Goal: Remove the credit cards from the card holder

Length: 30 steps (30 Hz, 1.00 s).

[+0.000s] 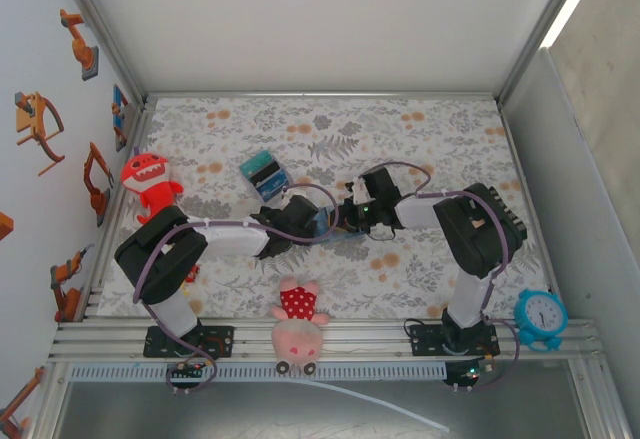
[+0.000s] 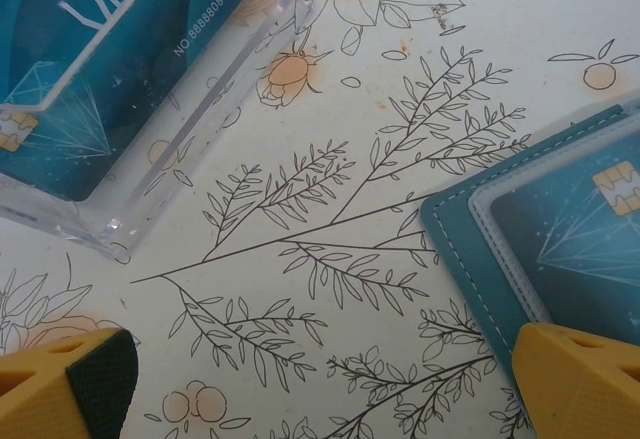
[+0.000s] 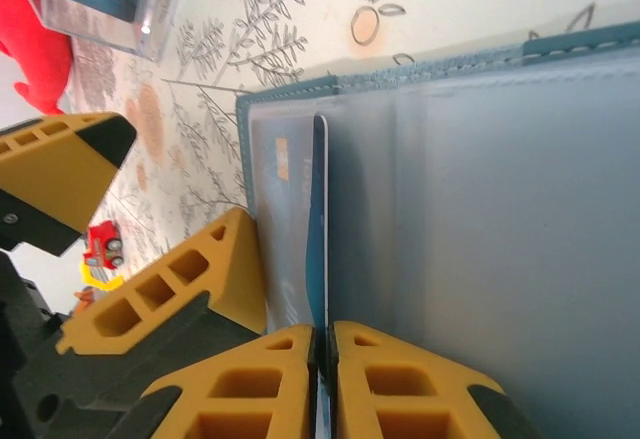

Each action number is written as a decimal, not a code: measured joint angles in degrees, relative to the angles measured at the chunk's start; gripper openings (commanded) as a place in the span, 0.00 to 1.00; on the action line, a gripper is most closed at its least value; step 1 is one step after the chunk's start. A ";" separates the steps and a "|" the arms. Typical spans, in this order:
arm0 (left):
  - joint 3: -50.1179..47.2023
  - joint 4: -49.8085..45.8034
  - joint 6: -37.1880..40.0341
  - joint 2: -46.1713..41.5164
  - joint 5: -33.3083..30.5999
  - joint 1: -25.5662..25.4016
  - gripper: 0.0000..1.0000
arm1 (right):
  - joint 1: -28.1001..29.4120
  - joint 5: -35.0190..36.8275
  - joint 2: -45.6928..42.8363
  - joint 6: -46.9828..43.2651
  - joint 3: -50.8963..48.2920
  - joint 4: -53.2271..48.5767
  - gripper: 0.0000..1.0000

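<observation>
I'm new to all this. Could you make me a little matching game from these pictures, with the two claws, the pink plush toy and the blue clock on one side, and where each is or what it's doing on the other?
Things:
1. right claw
2. left claw
3. pink plush toy
4. blue clock

Places or states:
A. front edge of the table, in the middle
B. shut on the edge of a card at the card holder
C. front right corner
D. wide open, holding nothing

Pairs: 1-B, 2-D, 3-A, 4-C
</observation>
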 measured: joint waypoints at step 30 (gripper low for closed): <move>1.01 -1.51 0.66 0.15 -0.92 0.13 0.97 | -3.34 -1.01 0.00 -4.02 0.24 -2.32 0.03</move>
